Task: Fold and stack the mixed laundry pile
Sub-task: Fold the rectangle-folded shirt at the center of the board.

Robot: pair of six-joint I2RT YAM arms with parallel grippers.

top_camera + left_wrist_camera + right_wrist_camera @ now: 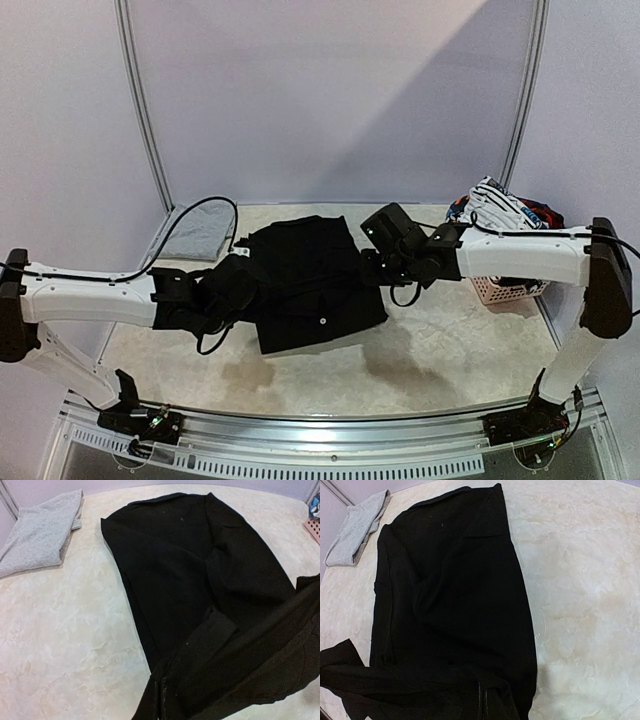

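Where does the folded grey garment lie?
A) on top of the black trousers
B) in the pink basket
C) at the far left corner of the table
C: the grey garment lies flat at the far left corner, apart from the black trousers.

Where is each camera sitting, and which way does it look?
Top: above and behind the arms, looking down at the table; left arm and right arm show.
Left wrist: on the left arm, facing across the black trousers toward the grey garment; no arm parts clearly show.
Right wrist: on the right arm, facing along the black trousers; no arm parts clearly show.
Shared: both wrist views see the black trousers and grey garment.
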